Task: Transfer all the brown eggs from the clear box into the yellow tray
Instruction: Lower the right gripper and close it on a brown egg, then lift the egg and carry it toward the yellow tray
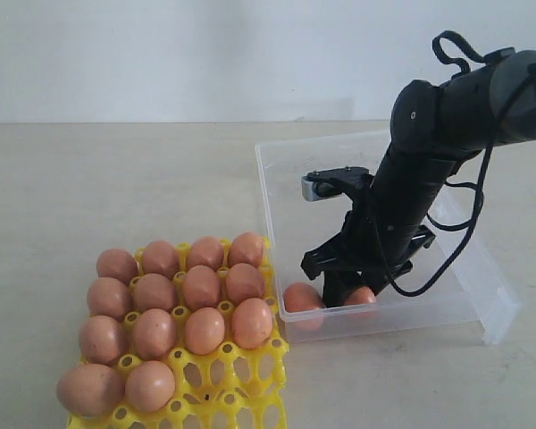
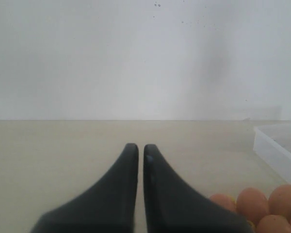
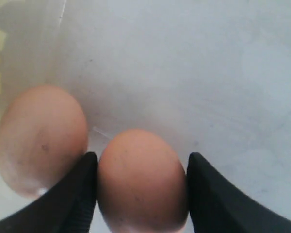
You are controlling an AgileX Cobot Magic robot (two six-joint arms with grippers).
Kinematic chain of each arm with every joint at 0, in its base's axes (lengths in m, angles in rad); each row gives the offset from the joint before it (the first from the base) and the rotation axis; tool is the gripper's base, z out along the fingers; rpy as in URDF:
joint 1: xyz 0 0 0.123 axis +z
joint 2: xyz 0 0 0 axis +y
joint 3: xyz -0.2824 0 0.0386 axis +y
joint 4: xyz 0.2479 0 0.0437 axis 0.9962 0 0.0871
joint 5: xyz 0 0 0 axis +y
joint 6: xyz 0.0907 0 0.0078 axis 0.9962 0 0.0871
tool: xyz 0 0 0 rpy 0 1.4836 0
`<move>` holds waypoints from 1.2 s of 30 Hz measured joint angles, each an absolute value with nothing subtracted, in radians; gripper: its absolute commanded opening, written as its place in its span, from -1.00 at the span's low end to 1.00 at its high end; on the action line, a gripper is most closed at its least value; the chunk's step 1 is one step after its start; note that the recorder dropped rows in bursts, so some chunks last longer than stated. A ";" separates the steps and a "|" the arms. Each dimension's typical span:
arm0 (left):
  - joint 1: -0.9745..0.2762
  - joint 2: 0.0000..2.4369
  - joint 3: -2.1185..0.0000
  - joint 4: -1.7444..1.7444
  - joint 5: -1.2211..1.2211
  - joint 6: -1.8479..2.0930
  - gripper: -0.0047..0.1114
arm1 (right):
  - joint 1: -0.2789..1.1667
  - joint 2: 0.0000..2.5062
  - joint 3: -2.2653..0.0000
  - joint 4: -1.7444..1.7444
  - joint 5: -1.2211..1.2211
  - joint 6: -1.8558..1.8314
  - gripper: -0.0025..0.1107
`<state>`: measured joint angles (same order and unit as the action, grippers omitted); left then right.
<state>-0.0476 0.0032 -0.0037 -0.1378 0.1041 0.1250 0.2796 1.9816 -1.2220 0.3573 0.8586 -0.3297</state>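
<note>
On the tabletop [image 1: 89, 179] the tray [image 1: 241, 398] sits front left, and the box [image 1: 335, 159] sits right of it and farther back, its front left corner just beside the tray's right edge. Fourteen eggs [image 1: 201, 288] sit in the tray, filling the three back rows and the two left cups of the fourth row. In the box two more lie side by side against the front wall, near its left corner. The right claw [image 3: 141, 160] reaches down into the box and straddles one egg [image 1: 361, 295], the right-hand one, a finger touching each side. The other egg [image 1: 302, 297] lies just left of it. The flap [image 1: 498, 308] lies on the tabletop along the box's right side.
</note>
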 measured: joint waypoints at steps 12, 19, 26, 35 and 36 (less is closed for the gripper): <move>-0.048 0.003 -0.004 -0.138 0.104 0.125 -0.85 | 0.280 1.889 -1.219 0.361 0.615 -0.279 -0.96; -0.048 0.003 -0.004 -0.138 0.104 0.125 -0.85 | 0.352 1.693 -1.169 0.586 0.045 -0.306 -0.96; -0.048 0.003 -0.004 -0.138 0.104 0.125 -0.85 | 0.616 1.615 -1.062 0.401 -0.609 -0.179 -0.96; -0.048 0.003 -0.004 -0.138 0.104 0.125 -0.85 | 0.870 1.612 -0.710 0.028 -0.770 0.182 -0.96; -0.048 0.003 -0.004 -0.138 0.104 0.125 -0.85 | 0.888 1.612 -0.655 0.033 -0.796 0.201 -0.96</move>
